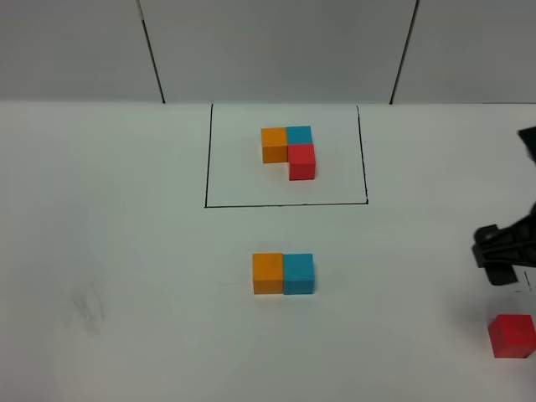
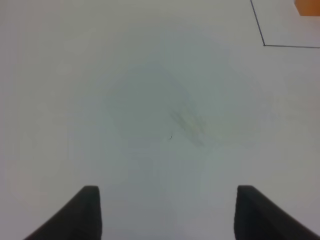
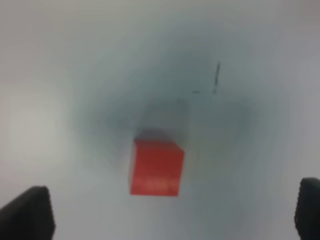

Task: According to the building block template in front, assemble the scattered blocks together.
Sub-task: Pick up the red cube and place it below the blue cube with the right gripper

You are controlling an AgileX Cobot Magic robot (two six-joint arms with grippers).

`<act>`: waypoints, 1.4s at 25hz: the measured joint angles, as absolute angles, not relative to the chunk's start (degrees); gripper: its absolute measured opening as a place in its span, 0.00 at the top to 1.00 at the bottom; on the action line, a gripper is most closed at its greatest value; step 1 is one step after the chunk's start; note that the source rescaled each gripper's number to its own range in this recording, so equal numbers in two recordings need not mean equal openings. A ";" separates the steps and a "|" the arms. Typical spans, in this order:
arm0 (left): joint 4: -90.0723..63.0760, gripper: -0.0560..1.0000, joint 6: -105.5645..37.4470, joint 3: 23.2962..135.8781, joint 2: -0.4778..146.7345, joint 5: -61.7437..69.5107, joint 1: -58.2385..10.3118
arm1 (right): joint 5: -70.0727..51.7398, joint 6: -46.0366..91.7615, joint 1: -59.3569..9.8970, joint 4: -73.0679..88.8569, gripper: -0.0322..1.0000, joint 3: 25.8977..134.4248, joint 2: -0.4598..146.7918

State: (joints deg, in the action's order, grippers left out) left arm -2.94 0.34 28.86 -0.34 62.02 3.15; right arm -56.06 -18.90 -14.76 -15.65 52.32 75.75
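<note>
The building block template (image 1: 289, 151) sits at the back centre inside a thin black frame (image 1: 206, 167): orange cube left, blue right, red in front of the blue. The loose orange cube (image 1: 268, 273) and light blue cube (image 1: 298, 274) stand side by side, touching, at the table's centre. The loose red cube (image 1: 512, 336) lies alone at the front right; it also shows in the right wrist view (image 3: 156, 167). My right gripper (image 1: 501, 251) (image 3: 170, 220) is open and empty, hovering just behind the red cube. My left gripper (image 2: 167, 215) is open and empty over bare table.
The white table (image 1: 126, 251) has a faint smudge (image 1: 88, 306) at the front left, also in the left wrist view (image 2: 187, 122). The frame's corner (image 2: 263, 45) and a bit of the template's orange cube (image 2: 307, 6) show there too. A grey panelled wall (image 1: 276, 50) stands behind.
</note>
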 joint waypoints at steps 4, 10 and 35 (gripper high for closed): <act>-2.94 0.68 0.34 28.86 -0.34 62.02 3.15 | -55.47 -19.19 -10.24 -14.91 0.02 45.88 72.64; -2.94 0.68 0.34 28.86 -0.34 62.02 3.15 | -46.35 -19.42 -8.00 -12.42 0.02 37.85 72.55; -2.94 0.68 0.34 28.86 -0.34 62.02 3.15 | -28.62 -17.56 -8.00 -10.74 0.07 35.72 92.96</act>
State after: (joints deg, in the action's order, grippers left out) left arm -2.94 0.34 28.86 -0.34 62.02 3.15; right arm -28.62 -17.56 -8.00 -10.74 35.72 92.96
